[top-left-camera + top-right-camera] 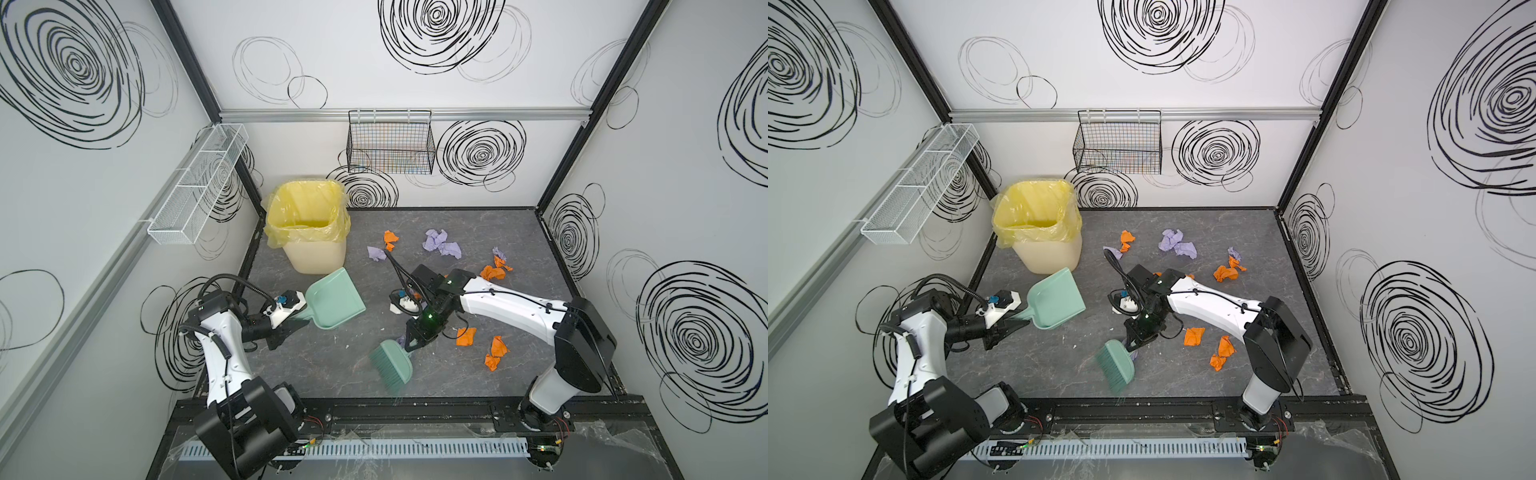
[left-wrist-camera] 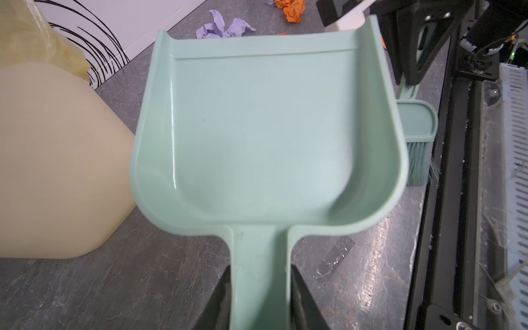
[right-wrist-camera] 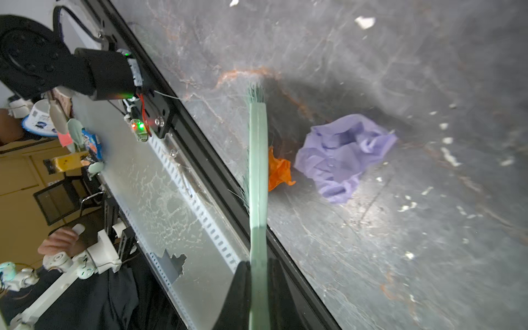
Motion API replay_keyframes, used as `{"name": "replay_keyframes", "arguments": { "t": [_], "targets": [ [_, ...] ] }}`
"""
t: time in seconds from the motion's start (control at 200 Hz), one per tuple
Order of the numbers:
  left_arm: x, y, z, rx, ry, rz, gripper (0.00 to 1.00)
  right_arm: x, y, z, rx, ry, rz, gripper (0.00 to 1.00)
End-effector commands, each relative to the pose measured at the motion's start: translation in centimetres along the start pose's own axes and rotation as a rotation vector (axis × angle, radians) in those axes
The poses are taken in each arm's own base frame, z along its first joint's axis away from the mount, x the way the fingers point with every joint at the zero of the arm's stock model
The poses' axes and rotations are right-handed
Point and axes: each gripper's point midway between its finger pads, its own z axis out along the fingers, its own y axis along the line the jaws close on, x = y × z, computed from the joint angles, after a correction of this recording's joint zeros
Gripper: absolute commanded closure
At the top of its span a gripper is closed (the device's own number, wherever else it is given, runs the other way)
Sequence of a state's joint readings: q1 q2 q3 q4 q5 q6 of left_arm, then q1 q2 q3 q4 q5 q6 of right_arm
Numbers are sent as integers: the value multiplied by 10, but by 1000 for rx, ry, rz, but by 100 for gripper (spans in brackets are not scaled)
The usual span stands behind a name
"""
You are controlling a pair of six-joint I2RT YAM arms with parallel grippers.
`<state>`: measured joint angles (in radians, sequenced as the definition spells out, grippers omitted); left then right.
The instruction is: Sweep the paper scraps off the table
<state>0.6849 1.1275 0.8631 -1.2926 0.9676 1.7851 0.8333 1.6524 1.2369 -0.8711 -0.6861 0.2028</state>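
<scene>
Two paper scraps (image 3: pixel 343 154), one lilac and one orange, lie just beside the brush (image 3: pixel 258 160) near the front edge of the table (image 3: pixel 428 257); the others are scattered toward its right edge and far side. Your right gripper (image 3: pixel 258 274) is clamped on the brush handle, and your left gripper (image 2: pixel 260 288) on the dustpan (image 2: pixel 265 128) handle, well apart beside the bin (image 2: pixel 57 157). Crumpled paper is light and springy, and soft bristles splay, so a brisk stroke could flick pieces off the edge or past the smooth, rigid pan lip.

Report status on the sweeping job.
Left tool shut on dustpan, pan empty. Right tool shut on brush. Paper scraps scattered across table. Nothing between brush and dustpan.
</scene>
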Motion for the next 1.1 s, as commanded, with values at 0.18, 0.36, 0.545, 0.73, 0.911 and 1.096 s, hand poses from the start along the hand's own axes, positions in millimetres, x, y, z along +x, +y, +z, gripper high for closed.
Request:
{"name": "replay_keyframes", "arguments": {
  "t": [0.18, 0.36, 0.545, 0.73, 0.911, 1.096],
  "targets": [
    [-3, -5, 1, 20, -44, -19, 100, -26, -70, -53, 434, -91, 35, 100],
    [-1, -3, 1, 27, -43, -28, 100, -35, -99, -76, 612, -144, 56, 100],
    [2, -3, 2, 23, -31, -23, 100, -57, -86, -120, 605, -316, 39, 100],
    [2, -4, 3, 23, -38, -25, 100, -51, -51, -141, 379, -389, 4, 100],
    [2, -2, 4, 29, -46, -33, 100, -28, -36, -152, 268, -446, 43, 100],
    [2, -2, 5, 31, -53, -31, 100, -3, -63, -213, 450, -702, 278, 100]
  ]
}}
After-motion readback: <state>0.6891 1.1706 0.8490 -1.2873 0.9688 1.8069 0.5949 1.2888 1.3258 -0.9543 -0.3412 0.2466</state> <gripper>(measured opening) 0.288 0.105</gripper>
